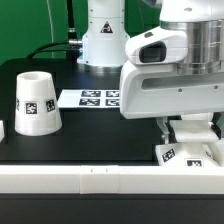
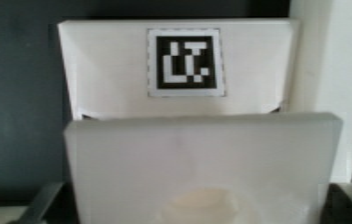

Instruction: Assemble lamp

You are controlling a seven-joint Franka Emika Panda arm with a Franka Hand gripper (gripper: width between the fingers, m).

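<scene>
The lamp base [image 1: 192,152] is a white part with a raised block and square tags, lying on the black table at the exterior view's front right, next to the white front ledge. My gripper [image 1: 190,133] reaches straight down onto it. In the wrist view the base [image 2: 185,60] fills the picture with one tag facing up. My gripper [image 2: 194,212] has its dark fingers [image 2: 40,206] pressed against both sides of the base's near block. The tapered white shade [image 1: 35,103] stands at the exterior view's left, well apart. The bulb is not clearly seen.
The marker board [image 1: 95,98] lies flat at the table's middle back. A small white piece [image 1: 3,128] shows at the exterior view's left edge. The white front ledge [image 1: 90,178] runs along the near side. The arm's pedestal [image 1: 100,45] stands at the back.
</scene>
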